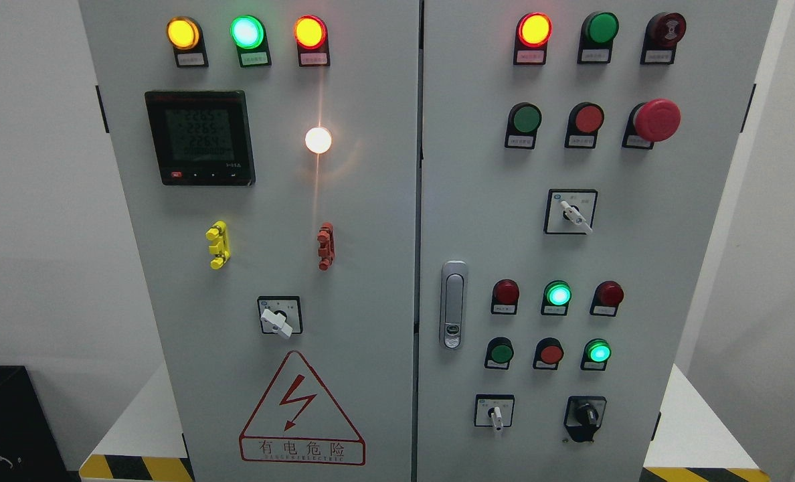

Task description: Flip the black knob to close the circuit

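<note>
A: Black knob [585, 416] sits at the bottom right of the grey cabinet [371, 201], on its right-hand door, just right of a small white-handled selector switch [494, 412]. Nothing covers it.

B: What surrounds it, biggest first?

A: On the left door, a red triangular warning sign [302, 412] with a lightning bolt, then a dark digital meter [200, 137] higher up. On the right door, a silver door latch [453, 304] beside the seam, a red mushroom stop button [657, 120] near the top, and a larger white-handled selector [571, 212] mid-door. Directly above the knob are two rows of small lamps and buttons; a green lamp [597, 352] glows closest to it.

B: And the arms?

A: Neither arm nor hand shows anywhere in the head view, so how far the fingers are open, or what they hold, can't be told.

B: Which way does the knob point?

A: Roughly upright, I think; it is small and dark against its black plate, so the exact setting is hard to read.
</note>
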`<action>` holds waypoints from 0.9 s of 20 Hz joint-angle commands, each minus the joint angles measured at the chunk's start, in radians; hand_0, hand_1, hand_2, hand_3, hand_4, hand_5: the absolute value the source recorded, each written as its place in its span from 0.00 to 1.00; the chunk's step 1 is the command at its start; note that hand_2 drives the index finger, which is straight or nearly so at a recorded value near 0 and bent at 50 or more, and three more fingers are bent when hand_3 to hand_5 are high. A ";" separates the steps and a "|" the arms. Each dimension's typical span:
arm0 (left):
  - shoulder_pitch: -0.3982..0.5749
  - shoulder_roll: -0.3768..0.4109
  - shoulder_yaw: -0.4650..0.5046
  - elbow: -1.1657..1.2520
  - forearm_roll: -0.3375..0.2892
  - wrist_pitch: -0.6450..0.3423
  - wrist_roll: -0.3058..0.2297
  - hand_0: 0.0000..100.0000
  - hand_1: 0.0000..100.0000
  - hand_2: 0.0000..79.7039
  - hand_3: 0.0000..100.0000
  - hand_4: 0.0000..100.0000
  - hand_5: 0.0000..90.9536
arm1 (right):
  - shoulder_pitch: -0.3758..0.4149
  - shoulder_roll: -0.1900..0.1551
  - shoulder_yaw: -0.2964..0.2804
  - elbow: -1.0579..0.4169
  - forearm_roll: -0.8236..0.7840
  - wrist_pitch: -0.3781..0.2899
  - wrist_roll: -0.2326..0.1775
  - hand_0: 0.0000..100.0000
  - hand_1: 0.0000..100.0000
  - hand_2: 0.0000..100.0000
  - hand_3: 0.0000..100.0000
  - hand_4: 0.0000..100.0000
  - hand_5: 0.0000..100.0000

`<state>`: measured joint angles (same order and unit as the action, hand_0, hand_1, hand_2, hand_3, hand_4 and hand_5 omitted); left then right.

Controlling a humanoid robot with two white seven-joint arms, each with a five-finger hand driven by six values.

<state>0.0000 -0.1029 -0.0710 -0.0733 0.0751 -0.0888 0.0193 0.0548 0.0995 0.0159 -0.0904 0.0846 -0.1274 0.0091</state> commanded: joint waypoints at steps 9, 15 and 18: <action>0.006 0.000 0.000 0.000 0.000 0.000 0.001 0.12 0.56 0.00 0.00 0.00 0.00 | 0.003 -0.017 -0.036 0.001 0.006 0.006 0.003 0.00 0.06 0.00 0.00 0.00 0.00; 0.006 0.000 0.000 0.000 0.000 0.000 0.001 0.12 0.56 0.00 0.00 0.00 0.00 | 0.008 -0.017 -0.037 -0.021 0.004 0.008 0.011 0.00 0.05 0.00 0.00 0.00 0.00; 0.006 0.000 0.000 0.000 0.000 0.000 0.001 0.12 0.56 0.00 0.00 0.00 0.00 | 0.008 -0.015 -0.036 -0.041 0.006 0.011 0.011 0.00 0.05 0.00 0.00 0.00 0.00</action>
<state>0.0000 -0.1029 -0.0707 -0.0736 0.0752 -0.0889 0.0193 0.0608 0.0868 0.0032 -0.0991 0.0893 -0.1198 0.0168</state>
